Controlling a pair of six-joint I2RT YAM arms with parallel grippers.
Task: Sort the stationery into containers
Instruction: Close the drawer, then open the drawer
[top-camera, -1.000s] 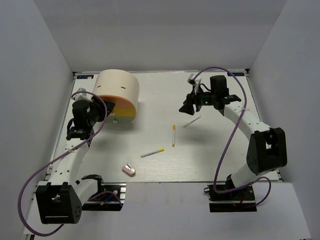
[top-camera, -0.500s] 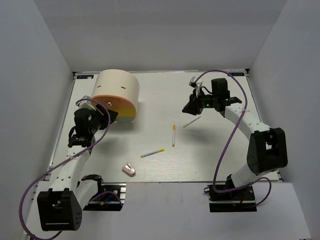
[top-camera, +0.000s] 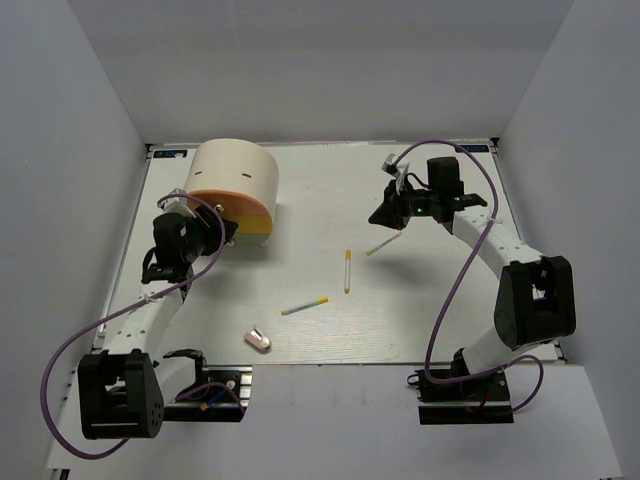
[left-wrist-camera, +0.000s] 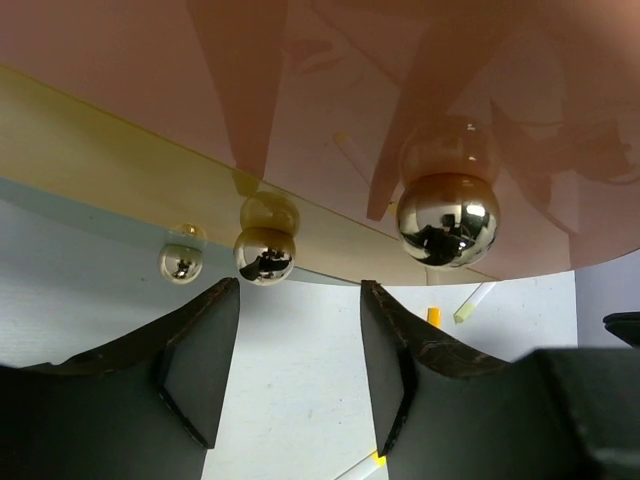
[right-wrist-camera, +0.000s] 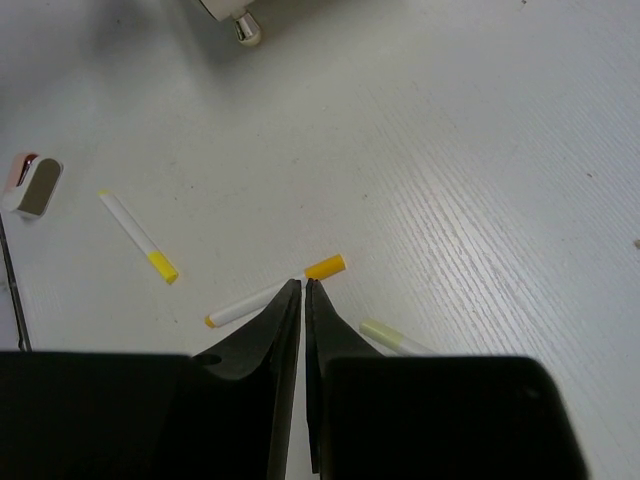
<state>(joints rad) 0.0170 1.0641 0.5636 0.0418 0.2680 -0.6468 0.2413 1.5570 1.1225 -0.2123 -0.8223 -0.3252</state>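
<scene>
Left hand: jaws standing wide apart, nothing between them, directly in front of the container at the far left of the worktop. Its orange face fills the top of the left wrist view, with three polished ball knobs along the lower edge. Right hand: jaws drawn together to a thin slit, nothing gripped, raised over the mid-right of the worktop. Stationery on view: three thin pens lying loose and well apart at centre, the nearest of them passing under the right fingertips in the right wrist view, and a small stapler near the front edge. No item is seen inside the container, so sorting is judged not begun or barely begun. Handling assessment, pens: light, stiff, round-barrelled and lying flat, so liable to roll or skid if nudged from one side. Recommend opening the jaws, setting them across the barrel near mid-length and closing squarely with fingertips down at the surface. Stapler: short, hard and probably heavier than the pens, taken across its narrow width. Container: bulky against the pens and likely to slide if pulled hard. The ball knobs are smooth and may slip, so any pull should be straight and gentle. Whether a drawer is open cannot be told from these views.
</scene>
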